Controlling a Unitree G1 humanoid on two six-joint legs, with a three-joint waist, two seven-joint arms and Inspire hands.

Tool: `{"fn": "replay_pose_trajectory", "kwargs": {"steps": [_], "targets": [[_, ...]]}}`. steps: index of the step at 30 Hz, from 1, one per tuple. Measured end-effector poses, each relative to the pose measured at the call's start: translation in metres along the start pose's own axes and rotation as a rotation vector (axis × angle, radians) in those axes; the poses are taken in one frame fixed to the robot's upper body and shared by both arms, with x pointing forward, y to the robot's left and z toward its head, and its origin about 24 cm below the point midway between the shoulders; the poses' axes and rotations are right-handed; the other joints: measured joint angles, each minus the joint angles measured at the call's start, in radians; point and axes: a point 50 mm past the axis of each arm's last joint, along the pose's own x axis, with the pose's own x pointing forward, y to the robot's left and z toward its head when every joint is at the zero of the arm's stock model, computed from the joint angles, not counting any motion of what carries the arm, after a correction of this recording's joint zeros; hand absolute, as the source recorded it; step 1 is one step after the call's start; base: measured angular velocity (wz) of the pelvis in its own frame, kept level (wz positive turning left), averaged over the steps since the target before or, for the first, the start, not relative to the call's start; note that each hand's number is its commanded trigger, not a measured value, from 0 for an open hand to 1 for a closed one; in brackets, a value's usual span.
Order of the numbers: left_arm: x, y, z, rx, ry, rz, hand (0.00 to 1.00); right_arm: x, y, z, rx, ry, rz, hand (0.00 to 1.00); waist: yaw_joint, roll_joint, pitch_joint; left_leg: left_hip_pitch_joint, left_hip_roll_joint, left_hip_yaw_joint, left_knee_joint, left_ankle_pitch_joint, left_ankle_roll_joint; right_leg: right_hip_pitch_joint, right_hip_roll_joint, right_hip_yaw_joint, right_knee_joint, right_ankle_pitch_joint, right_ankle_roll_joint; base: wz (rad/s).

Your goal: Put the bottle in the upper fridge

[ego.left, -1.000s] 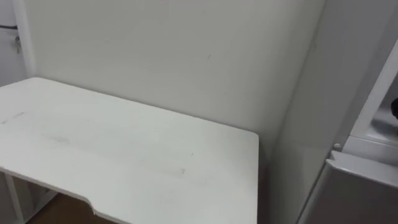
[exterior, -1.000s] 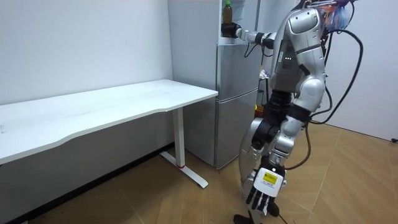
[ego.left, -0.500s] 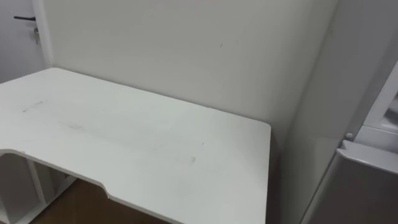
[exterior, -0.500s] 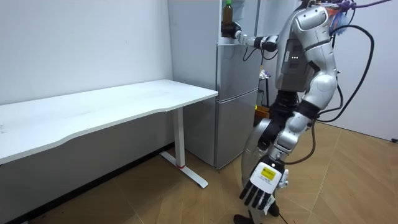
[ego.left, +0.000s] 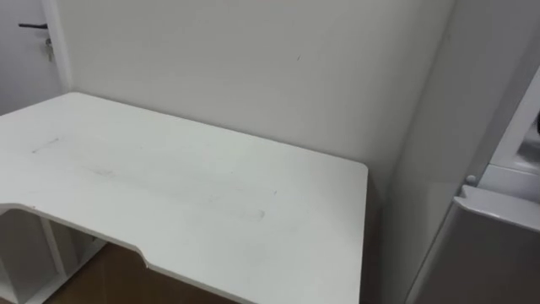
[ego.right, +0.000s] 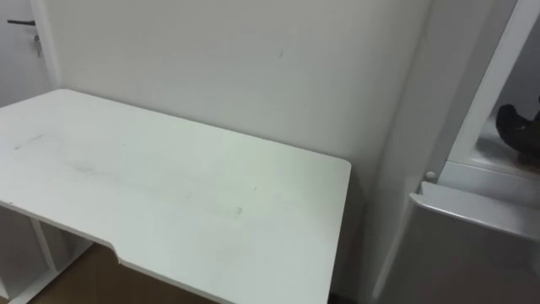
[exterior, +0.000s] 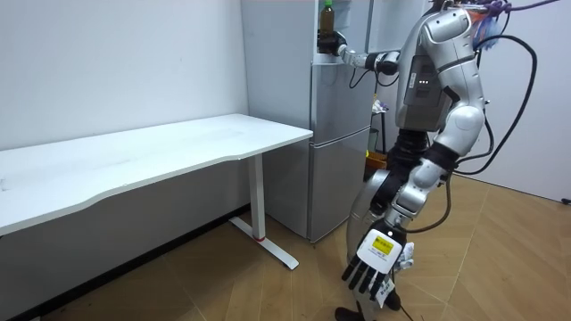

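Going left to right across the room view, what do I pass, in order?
Table → fridge → left hand, hanging open near the floor. The bottle, held in the right hand, overlaps the fridge, so it is left out of the order.

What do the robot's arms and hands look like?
The arms are shiny silver-grey with black joints, and a thin dark cable loops under the right forearm. The left hand has black fingers and a white back with a yellowish tag. The right hand looks dark, on a slim silver forearm.
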Motion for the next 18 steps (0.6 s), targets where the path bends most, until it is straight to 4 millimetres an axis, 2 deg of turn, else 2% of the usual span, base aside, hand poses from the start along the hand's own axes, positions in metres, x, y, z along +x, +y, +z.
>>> {"fn": "replay_pose_trajectory", "kwargs": {"steps": [11, 18], "targets": [[-0.0005, 0.0008, -0.0015, -0.001, 0.004, 0.011, 0.0, -0.0015, -0.0036, -0.0044, -0.001, 0.014, 0.045, 0.0, -0.001, 0.003, -0.0017, 0.022, -0.002, 0.001, -0.003, 0.0, 0.0, 0.03, 0.0, 0.0, -0.004, 0.0, -0.003, 0.0], [-0.0015, 0.0006, -0.005, 0.001, 0.014, 0.009, 0.0, -0.002, -0.0043, -0.0066, -0.012, 0.022, 0.064, 0.0, -0.005, 0.008, -0.0057, 0.039, -0.003, 0.001, -0.007, 0.0, 0.0, 0.046, -0.001, -0.003, -0.005, 0.001, -0.004, 0.0]]}}
